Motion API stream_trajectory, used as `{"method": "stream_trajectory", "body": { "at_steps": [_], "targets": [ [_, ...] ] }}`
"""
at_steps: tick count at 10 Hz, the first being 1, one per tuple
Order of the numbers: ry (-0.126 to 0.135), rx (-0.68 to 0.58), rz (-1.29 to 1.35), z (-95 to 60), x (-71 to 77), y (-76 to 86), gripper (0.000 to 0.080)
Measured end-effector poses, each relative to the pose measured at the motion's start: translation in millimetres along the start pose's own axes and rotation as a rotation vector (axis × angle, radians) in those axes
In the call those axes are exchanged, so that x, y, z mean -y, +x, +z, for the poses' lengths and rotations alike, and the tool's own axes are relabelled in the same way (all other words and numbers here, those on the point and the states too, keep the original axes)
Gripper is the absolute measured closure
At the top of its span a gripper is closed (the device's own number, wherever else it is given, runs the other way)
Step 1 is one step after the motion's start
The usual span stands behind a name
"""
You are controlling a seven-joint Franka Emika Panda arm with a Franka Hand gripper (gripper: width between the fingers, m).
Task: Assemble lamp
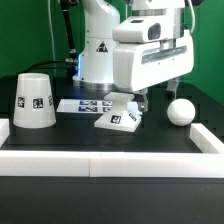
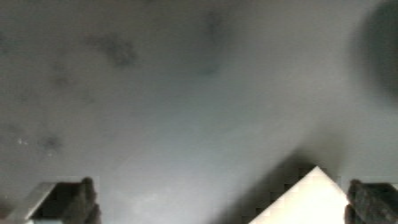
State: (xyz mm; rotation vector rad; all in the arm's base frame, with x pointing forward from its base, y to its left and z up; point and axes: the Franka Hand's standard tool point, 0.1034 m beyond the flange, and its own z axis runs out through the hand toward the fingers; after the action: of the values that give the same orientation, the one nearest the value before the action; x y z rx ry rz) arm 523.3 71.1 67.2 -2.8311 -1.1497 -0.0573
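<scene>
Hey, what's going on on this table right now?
The robot arm's gripper hangs close beside the lamp's base block, open and holding nothing. The wrist view shows a white corner of the block between its fingers. The shade stands wide end down at the exterior view's left and the bulb sits at its right. The marker board lies behind the block. No lamp parts are joined yet.

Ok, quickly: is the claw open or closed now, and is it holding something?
Claw: open wide, holding nothing. A corner of the base block shows between its fingers, but they are not clamped on it.
</scene>
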Motion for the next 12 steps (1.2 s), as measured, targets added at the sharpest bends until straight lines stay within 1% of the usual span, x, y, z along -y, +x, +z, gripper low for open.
{"method": "stream_trajectory", "body": {
  "at_steps": [5, 6, 7, 8, 9, 10, 11, 12],
  "targets": [
    [0.000, 0.000, 0.001, 0.1, -0.6, -0.7, 0.0100],
    [-0.001, 0.001, 0.000, -0.1, -1.5, -3.7, 0.0100],
    [-0.020, -0.003, -0.020, -3.4, -2.5, -24.4, 0.0100],
    [-0.026, 0.006, -0.002, -9.4, 1.2, -48.1, 0.0100],
    [-0.038, 0.006, 0.019, -17.5, 4.1, -67.4, 0.0100],
    [-0.047, 0.007, 0.034, -23.2, 6.1, -80.7, 0.0100],
    [-0.049, 0.005, 0.079, -25.2, 4.8, -83.7, 0.0100],
    [-0.045, 0.006, 0.129, -22.2, 6.5, -81.8, 0.0100]
  ]
}}
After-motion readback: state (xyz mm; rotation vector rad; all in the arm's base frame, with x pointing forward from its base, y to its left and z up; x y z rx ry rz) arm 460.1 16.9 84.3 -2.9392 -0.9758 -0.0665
